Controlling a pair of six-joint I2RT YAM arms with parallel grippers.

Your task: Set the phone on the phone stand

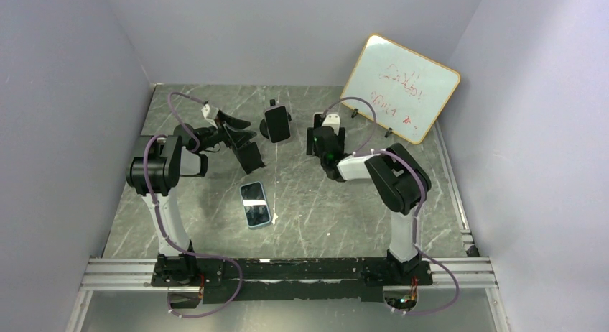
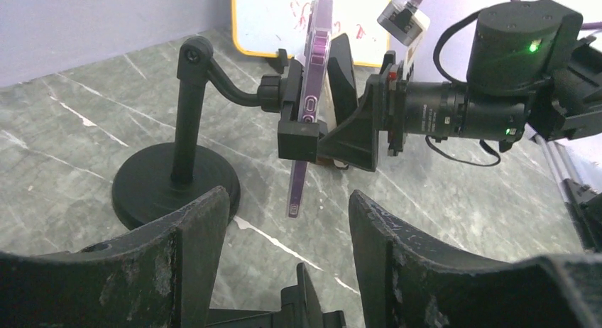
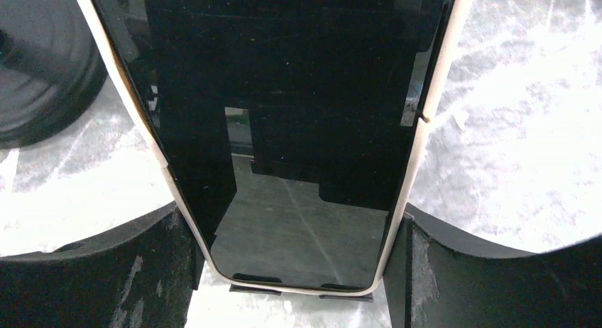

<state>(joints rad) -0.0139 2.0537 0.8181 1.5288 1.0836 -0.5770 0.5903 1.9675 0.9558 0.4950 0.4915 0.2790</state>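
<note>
- Phone (image 2: 310,94) upright in the clamp of the phone stand (image 2: 190,108), edge-on at centre of the left wrist view; upper middle of the overhead view.
- Right gripper (image 3: 294,221) straddling the lower half of another, pale-edged phone to the right of the stand, one finger along each long edge. Impossible to tell whether pinching the case or merely beside it.
- Left gripper (image 2: 284,197) spread wide at the bottom of the left wrist view, nothing between its fingers, hovering near the stand's round base.
- Step in hand, by judgement: seating and release. Best to confirm the pale-edged phone rests on both black tabs, spread the right fingers fully, then back straight away from the screen. No sideways drag, as the phone may tip.
- Hard to make out: whatever is behind the pale-edged phone's dark screen in the right wrist view; how firmly the clamp bites.
- Another phone (image 1: 255,204) flat on the table (image 1: 316,203), lower centre overhead, well apart from the stand.
- Whiteboard (image 1: 400,88) scrawl, upper right, unreadable.
</note>
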